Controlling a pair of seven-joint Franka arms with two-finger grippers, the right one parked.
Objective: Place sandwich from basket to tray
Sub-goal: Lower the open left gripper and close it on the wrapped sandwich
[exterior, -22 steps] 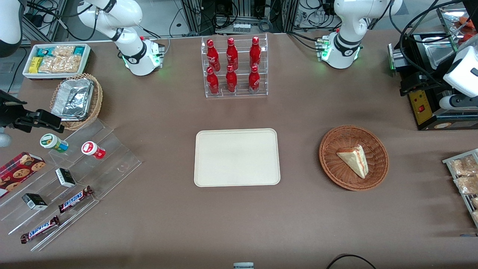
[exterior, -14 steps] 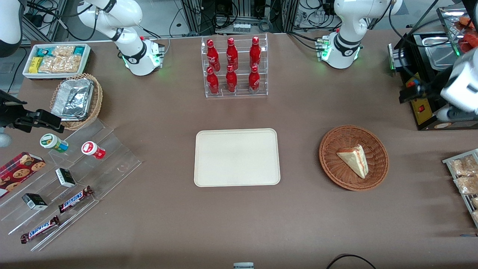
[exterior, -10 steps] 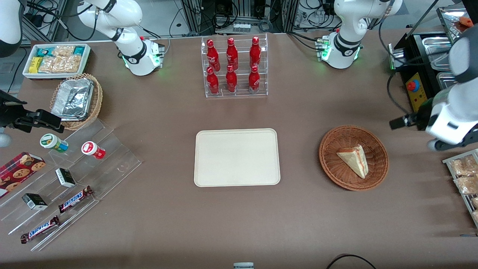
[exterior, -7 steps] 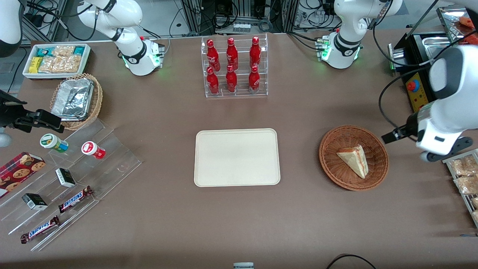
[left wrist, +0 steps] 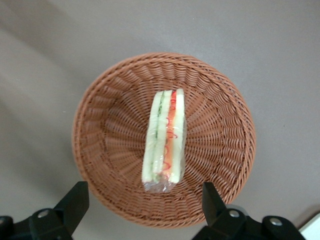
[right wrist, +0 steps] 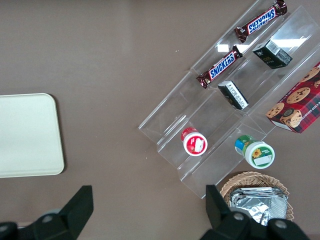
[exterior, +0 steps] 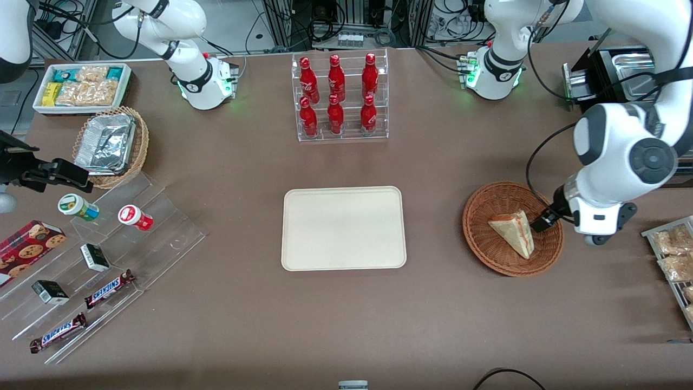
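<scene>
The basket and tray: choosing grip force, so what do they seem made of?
The basket looks like woven reddish-brown wicker, ribbed strands showing. The tray looks like matte cream moulded fibre or plastic; unclear which. The open end effector hovers above the basket.

1. I can read "SNICKERS" on the first candy bar (right wrist: 261, 20) on the clear stand (right wrist: 210, 120).
2. I read "SNICKERS" on the second candy bar (right wrist: 219, 66) too.
3. I cannot read any other words.
</scene>
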